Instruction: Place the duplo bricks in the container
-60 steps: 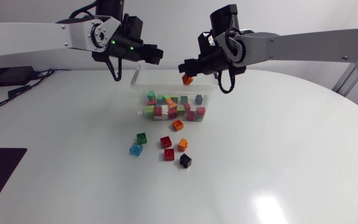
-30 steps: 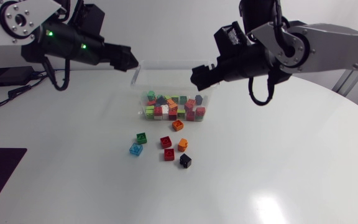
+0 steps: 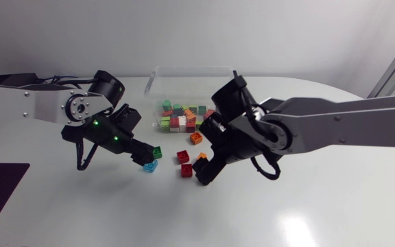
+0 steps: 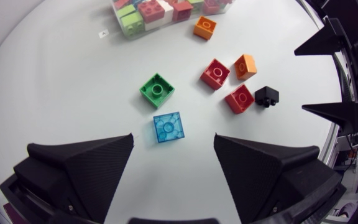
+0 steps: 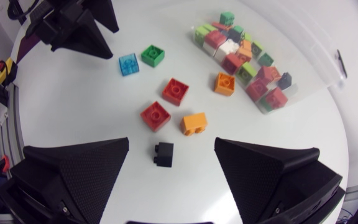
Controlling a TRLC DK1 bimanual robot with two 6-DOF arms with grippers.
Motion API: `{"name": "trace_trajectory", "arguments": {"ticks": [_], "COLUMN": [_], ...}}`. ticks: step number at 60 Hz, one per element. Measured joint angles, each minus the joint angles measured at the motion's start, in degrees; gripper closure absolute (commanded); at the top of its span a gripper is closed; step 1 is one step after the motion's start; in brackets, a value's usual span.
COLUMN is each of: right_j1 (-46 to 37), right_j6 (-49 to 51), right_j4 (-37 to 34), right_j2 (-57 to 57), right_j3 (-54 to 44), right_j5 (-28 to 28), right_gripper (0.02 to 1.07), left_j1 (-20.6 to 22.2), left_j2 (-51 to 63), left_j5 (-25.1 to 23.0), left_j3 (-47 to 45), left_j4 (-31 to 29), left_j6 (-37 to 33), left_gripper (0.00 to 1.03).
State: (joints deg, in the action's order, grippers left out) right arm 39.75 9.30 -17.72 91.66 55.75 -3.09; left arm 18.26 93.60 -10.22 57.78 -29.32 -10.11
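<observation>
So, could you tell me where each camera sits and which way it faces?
Head view: fixed above the table, looking down on the container, loose bricks, left arm and right arm.
Left wrist view: on the left arm, looking down past the open left gripper at the blue brick.
Right wrist view: on the right arm, looking down past the open right gripper at the black brick.
Shared: both wrist views show both those bricks and each other's gripper.

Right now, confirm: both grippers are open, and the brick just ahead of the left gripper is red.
Wrong colour: the left wrist view shows a translucent blue brick just ahead of the open left gripper, not a red one. The right gripper is open.
</observation>
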Motion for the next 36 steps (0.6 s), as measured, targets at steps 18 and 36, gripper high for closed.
{"name": "trace_trajectory", "arguments": {"ticks": [18,36], "right_j1": [0.72,0.85], "right_j6": [0.63,1.46], "right_j4": [2.54,7.72], "right_j2": [6.95,12.26], "right_j3": [-1.44,-1.44], "right_j5": [2.84,4.94], "right_gripper": [0.10,0.34], "left_j1": [1.46,1.81], "left_j2": [8.28,13.88], "left_j5": [3.02,4.59], "left_j3": [0.02,2.40], "left_j4": [2.89,6.58], "left_j6": [-0.48,-0.46], "left_gripper": [0.33,0.57]}}
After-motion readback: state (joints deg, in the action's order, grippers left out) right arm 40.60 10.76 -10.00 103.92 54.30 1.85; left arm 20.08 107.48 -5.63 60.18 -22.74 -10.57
